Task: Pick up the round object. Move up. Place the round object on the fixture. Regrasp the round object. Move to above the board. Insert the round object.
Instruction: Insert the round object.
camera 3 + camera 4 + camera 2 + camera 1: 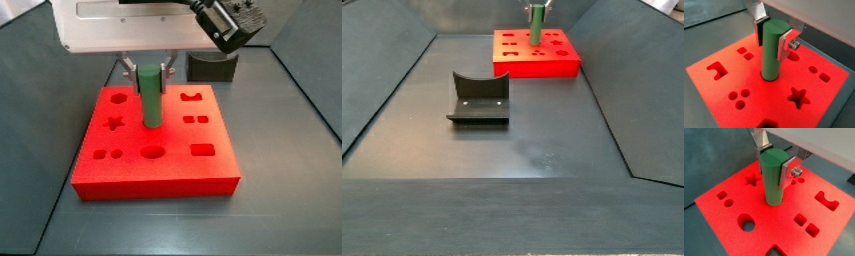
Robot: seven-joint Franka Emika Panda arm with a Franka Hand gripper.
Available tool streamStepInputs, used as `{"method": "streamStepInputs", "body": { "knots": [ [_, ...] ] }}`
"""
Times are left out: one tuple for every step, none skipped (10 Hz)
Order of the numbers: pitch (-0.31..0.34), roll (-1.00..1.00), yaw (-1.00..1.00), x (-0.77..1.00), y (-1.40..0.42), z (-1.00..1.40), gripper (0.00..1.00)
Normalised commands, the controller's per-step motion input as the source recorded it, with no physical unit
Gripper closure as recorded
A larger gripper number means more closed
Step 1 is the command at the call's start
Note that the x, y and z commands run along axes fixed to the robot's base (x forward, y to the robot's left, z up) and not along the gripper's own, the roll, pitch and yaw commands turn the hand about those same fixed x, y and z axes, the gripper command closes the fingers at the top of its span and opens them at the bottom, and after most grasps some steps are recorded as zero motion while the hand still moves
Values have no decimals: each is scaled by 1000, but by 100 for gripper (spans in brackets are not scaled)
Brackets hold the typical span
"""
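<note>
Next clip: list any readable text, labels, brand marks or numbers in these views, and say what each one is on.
None: no readable text, label, brand or number in any view.
The board carries only shaped holes.
The round object, upright over the board and held in the claw, is plain green.
The fixture is plain dark, with no marking visible.

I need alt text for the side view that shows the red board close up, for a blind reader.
The tool holds the round object, a green peg, upright with its lower end at the middle of the red board. The dark fixture stands behind the board.
</note>
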Motion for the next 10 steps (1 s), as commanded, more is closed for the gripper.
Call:
{"method": "streamStepInputs", "body": {
  "knots": [
    [-91, 200, 129, 303, 0, -803, 100],
    [-90, 173, 214, 211, 0, -851, 100],
    [-117, 0, 86, -51, -46, -117, 100],
    [-36, 17, 0, 0, 0, -251, 100],
    [-129, 131, -49, -209, 0, -643, 100],
    [-123, 16, -77, -220, 3, -489, 100],
    [-190, 0, -6, -300, 117, -346, 100],
    [-219, -23, 0, -326, 114, -329, 100],
    [-171, 30, -43, -166, 0, -620, 100],
    [0, 184, -329, 283, 0, -994, 100]
  ]
}}
